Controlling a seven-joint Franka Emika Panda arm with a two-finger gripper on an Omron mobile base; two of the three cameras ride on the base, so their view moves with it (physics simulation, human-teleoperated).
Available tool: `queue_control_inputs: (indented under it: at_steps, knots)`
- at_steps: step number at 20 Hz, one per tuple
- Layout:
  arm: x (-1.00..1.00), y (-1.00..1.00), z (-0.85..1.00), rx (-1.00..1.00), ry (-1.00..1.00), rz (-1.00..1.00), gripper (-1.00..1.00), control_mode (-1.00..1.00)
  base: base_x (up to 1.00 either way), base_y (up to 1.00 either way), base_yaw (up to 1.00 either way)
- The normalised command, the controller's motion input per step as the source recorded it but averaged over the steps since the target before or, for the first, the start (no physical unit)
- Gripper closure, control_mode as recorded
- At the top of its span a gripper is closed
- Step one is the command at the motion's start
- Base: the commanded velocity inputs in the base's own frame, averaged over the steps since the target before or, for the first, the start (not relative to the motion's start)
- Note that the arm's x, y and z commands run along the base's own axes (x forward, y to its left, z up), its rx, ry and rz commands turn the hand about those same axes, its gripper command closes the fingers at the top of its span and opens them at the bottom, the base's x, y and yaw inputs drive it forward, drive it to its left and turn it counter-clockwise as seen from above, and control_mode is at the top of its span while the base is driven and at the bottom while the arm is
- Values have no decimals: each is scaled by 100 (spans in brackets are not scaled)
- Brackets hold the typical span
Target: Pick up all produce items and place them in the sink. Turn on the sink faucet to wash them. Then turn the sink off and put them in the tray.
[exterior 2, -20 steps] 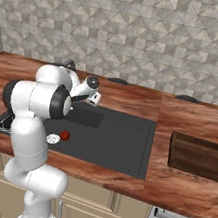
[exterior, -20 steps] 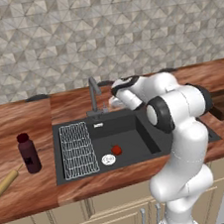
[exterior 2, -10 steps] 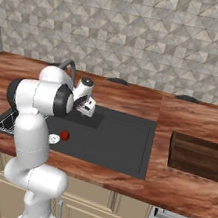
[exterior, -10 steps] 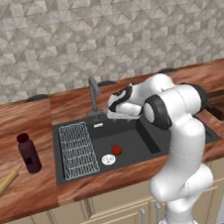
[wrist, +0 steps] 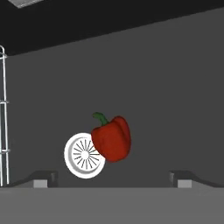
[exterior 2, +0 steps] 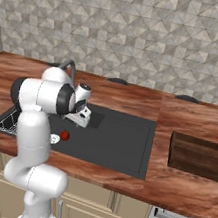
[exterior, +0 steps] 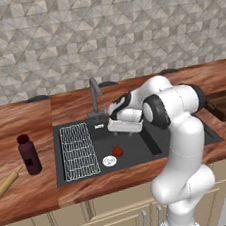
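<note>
Plainly, glossy lobed red pepper (wrist: 111, 138) overlaps round drain (wrist: 84, 155).

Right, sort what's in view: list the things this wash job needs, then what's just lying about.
Needed:
red pepper, lying in the sink beside the drain
faucet
tray

Lying about:
maroon bottle
rolling pin
wire rack

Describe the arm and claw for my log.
The arm is glossy white, made of rounded bulbous segments with dark grey-black rings at the joints. No cables are visible. The white hand ends in a claw with two small dark grey, blocky finger tips.
</note>
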Motion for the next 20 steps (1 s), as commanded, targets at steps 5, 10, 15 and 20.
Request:
queue_control_inputs:
  at_steps: [5,10,15,20]
  knots:
    - [-35,14,-64,0,0,1,-100,-100,0,0,0]
    - [-12,11,-45,0,-10,5,-100,-100,0,0,0]
    - [3,13,-42,-2,-14,6,-100,-100,0,0,0]
    - [13,11,-24,-2,-11,4,-100,-100,0,0,0]
